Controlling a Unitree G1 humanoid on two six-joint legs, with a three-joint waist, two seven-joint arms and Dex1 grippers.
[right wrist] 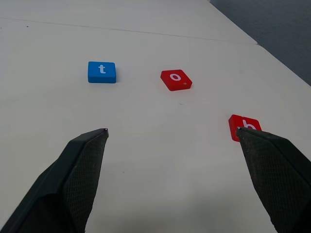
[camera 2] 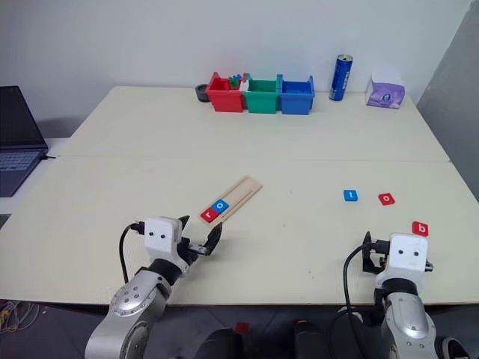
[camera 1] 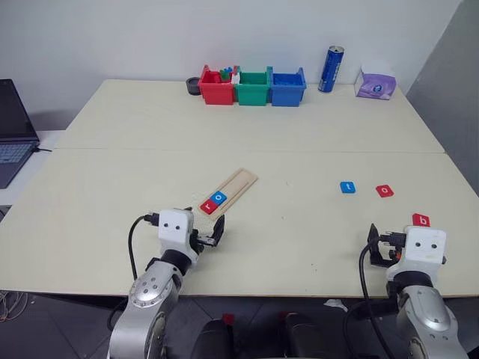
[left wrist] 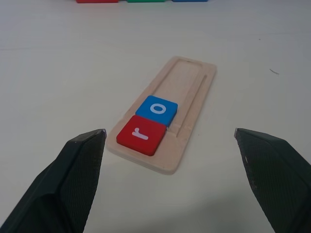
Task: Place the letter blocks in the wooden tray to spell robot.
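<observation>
The wooden tray (camera 1: pixel 233 189) lies slanted on the table's middle, with a red "r" block (left wrist: pixel 141 135) and a blue "o" block (left wrist: pixel 156 110) side by side at its near end. My left gripper (left wrist: pixel 167 138) hovers open just short of that end, nothing between its fingers. Over on the right lie a blue "t" block (right wrist: pixel 102 72), a red "o" block (right wrist: pixel 176 79) and a red "b" block (right wrist: pixel 244 126). My right gripper (right wrist: pixel 172 133) stands open near the table's front edge, empty, with the "b" block beside its right finger.
Red (camera 1: pixel 216 87), green (camera 1: pixel 253 87) and blue (camera 1: pixel 287 87) plastic bins line the far edge, with a blue can (camera 1: pixel 331 69) and a purple tissue pack (camera 1: pixel 376 84) to their right. A laptop (camera 1: pixel 13 131) sits off the table's left side.
</observation>
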